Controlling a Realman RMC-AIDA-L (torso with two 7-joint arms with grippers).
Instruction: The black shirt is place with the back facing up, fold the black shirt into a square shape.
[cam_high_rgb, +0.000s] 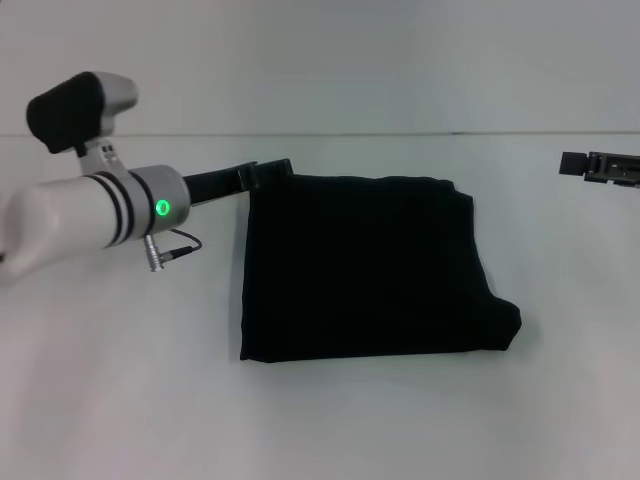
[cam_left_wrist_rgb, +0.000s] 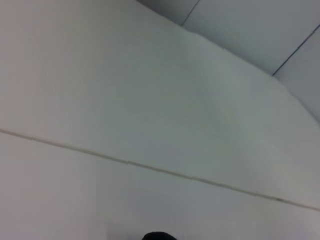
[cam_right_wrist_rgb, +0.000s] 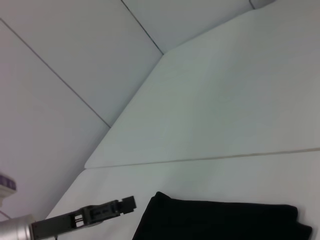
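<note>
Black shirt (cam_high_rgb: 365, 268) lies mid-table, folded to a near-square (one corner bulges). Left gripper (cam_high_rgb: 272, 171) sits at its far left corner, right gripper (cam_high_rgb: 572, 163) well apart; both are open. Next: tidying the corner, probably.

White table (cam_high_rgb: 350, 420), white wall (cam_high_rgb: 350, 60)

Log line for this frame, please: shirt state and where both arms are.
black shirt: folded, roughly square, flat on table | left gripper: at far-left corner | right gripper: off to right, clear

White table (cam_left_wrist_rgb: 150, 100) — thin seam (cam_left_wrist_rgb: 150, 168)
</note>
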